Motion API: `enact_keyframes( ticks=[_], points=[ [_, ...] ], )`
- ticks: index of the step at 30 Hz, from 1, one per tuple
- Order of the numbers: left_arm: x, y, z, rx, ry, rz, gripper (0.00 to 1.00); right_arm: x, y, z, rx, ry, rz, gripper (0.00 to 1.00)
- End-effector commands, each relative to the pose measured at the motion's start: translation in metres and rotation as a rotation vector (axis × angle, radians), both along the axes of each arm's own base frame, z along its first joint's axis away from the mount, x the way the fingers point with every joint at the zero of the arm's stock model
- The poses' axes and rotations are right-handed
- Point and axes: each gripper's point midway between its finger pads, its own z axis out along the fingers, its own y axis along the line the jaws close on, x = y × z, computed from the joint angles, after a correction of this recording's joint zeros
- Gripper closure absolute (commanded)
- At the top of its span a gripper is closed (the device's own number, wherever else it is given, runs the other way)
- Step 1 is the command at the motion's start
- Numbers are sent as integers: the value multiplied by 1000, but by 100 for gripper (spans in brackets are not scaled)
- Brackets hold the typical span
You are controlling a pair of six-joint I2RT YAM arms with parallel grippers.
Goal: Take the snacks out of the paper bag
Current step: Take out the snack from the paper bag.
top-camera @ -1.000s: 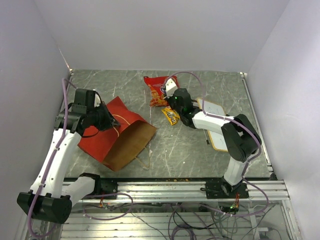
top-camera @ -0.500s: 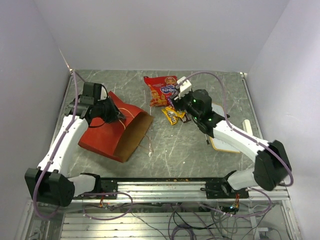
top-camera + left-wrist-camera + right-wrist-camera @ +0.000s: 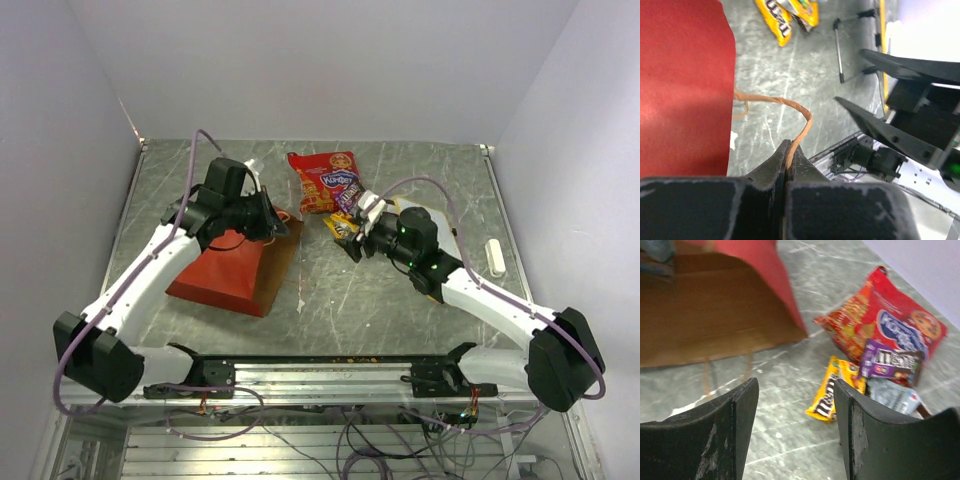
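Observation:
The paper bag (image 3: 222, 272), red outside and brown inside, lies left of centre with its mouth facing right. My left gripper (image 3: 283, 228) is shut on its string handle (image 3: 801, 114), pinched at the tips (image 3: 788, 154), beside the red bag wall (image 3: 685, 90). The snacks lie on the table outside the bag: a red crinkly packet (image 3: 325, 180), a yellow packet (image 3: 340, 228), a purple wrapper (image 3: 892, 362) and a silvery wrapper (image 3: 892, 395). My right gripper (image 3: 795, 390) is open and empty, well above the table, over the yellow packet (image 3: 832, 390).
A white wood-framed board (image 3: 882, 30) lies at the right, mostly under my right arm. A small white object (image 3: 493, 257) sits near the right edge. The aluminium rail (image 3: 350, 370) runs along the near edge. Walls close in left, back and right.
My left gripper has moved right and toward the back with the handle, swinging the bag's mouth round. My right arm has pulled back from the snacks toward the near side.

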Motion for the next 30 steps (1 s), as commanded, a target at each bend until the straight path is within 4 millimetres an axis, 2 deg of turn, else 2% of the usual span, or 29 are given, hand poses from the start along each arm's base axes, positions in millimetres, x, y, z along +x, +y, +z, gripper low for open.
enact_keyframes(
  ticks=[1,4,9,11,14,17,20,26,28,30],
  points=[
    [-22,-15,27,-49,-117,-32,93,-43,19,11,84,-86,252,39],
    [-47,-3,14,-22,-71,-7,93,-78,29,7,110,-151,424,39],
    [-80,36,-8,74,-4,93,93,-121,59,-26,0,-219,606,38],
    [-88,53,-15,134,26,147,93,-136,77,-35,-47,-241,672,38],
    [-98,72,-22,199,71,214,93,-155,103,-37,-23,-262,771,39],
    [-98,74,-16,183,68,255,93,-174,134,-41,8,-311,831,40],
    [-91,66,3,122,11,241,93,-165,165,-41,61,-364,715,42],
    [-87,71,29,112,-81,241,93,-146,207,-36,263,-370,514,42],
    [-87,74,33,116,-100,246,93,-140,218,-42,305,-365,459,42],
    [-88,75,36,118,-118,237,93,-140,229,-59,317,-360,456,42]
  ],
)
